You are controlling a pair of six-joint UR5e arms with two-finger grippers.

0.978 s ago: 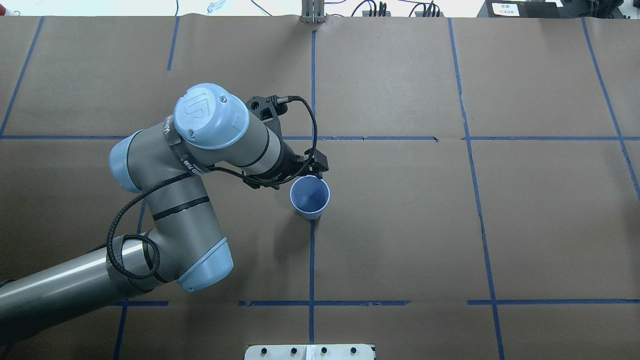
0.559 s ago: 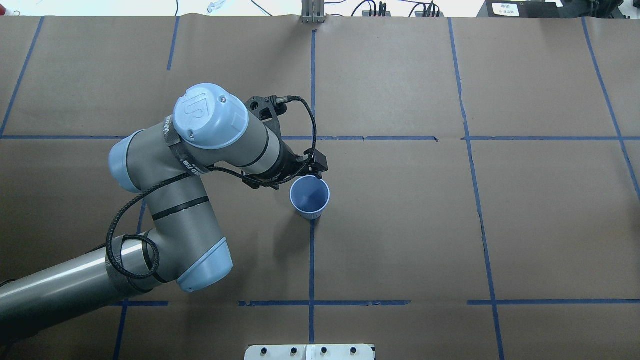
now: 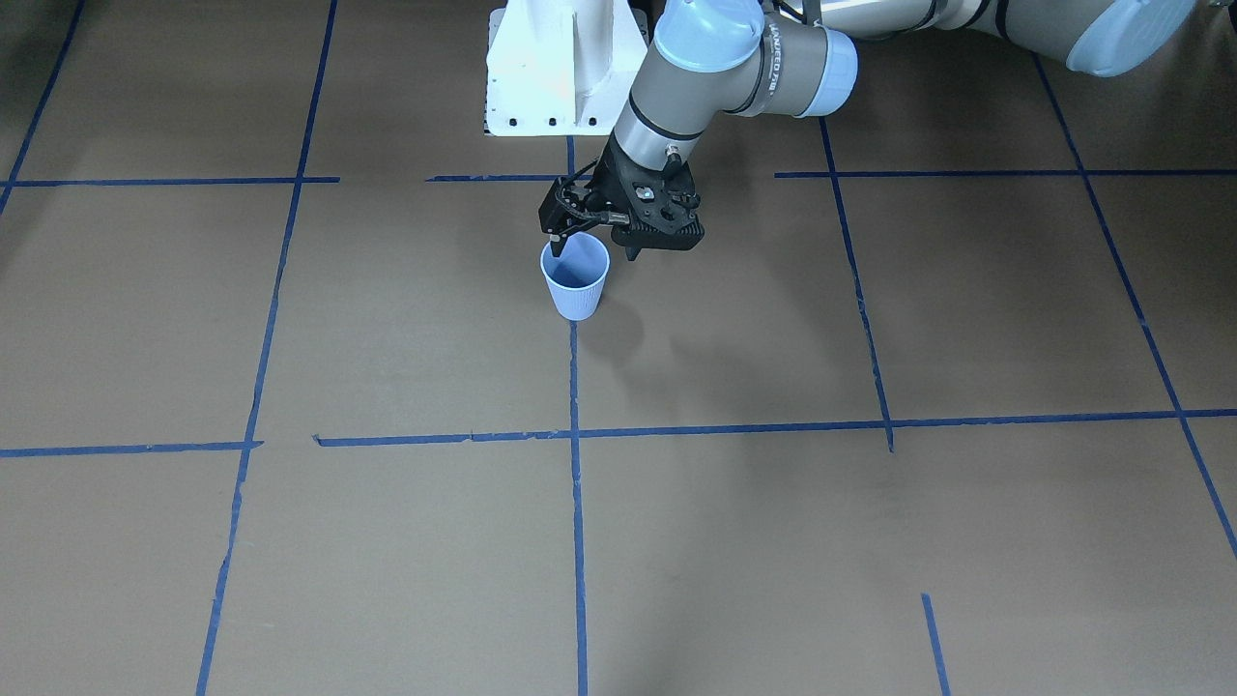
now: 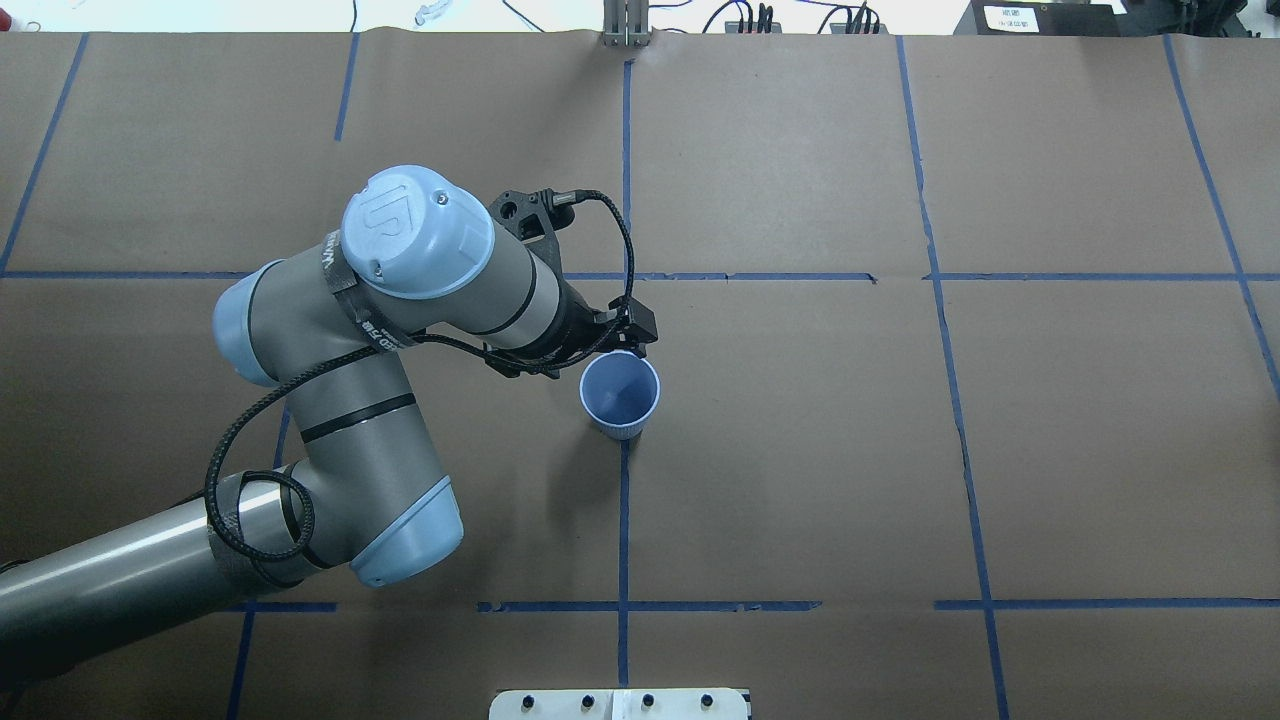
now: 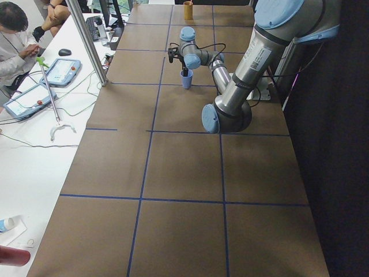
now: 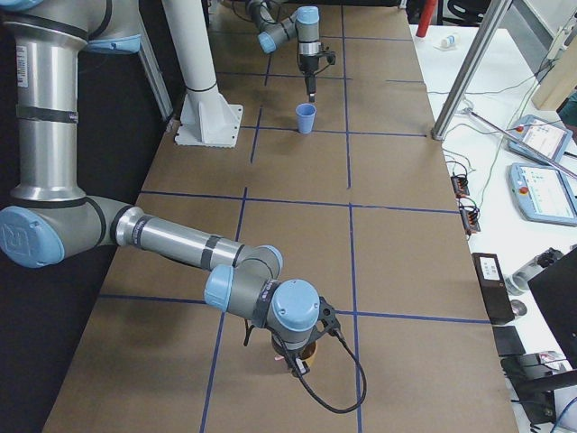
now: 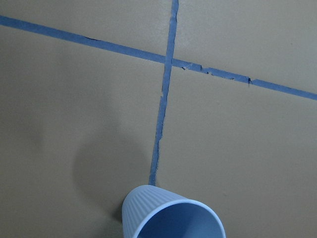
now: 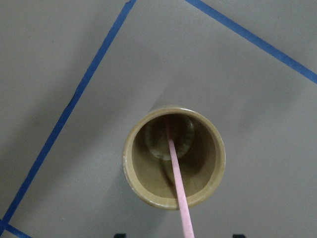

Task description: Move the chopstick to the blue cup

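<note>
The blue cup [image 3: 576,280] stands upright and empty on the brown table, also in the overhead view [image 4: 620,392] and at the bottom of the left wrist view [image 7: 168,218]. My left gripper [image 3: 592,247] hovers at the cup's robot-side rim, its prongs apart and empty. The pale-pink chopstick [image 8: 176,168] leans inside a tan cup [image 8: 148,188] far off at the table's right end. My right gripper [image 8: 178,234] sits straight above that cup [image 6: 302,354]. Its two dark tips show well apart at the frame's bottom edge, with the stick running between them and touching neither.
Blue tape lines [image 4: 623,500] cross the brown paper table cover. The white robot base [image 3: 551,68] stands at the table's robot side. An operator [image 5: 14,34] and tablets [image 5: 57,70] are on the white side table beyond the table's far edge.
The left arm's elbow and wrist housing have shifted slightly to the left. The left gripper and the blue cup stay where they were.
</note>
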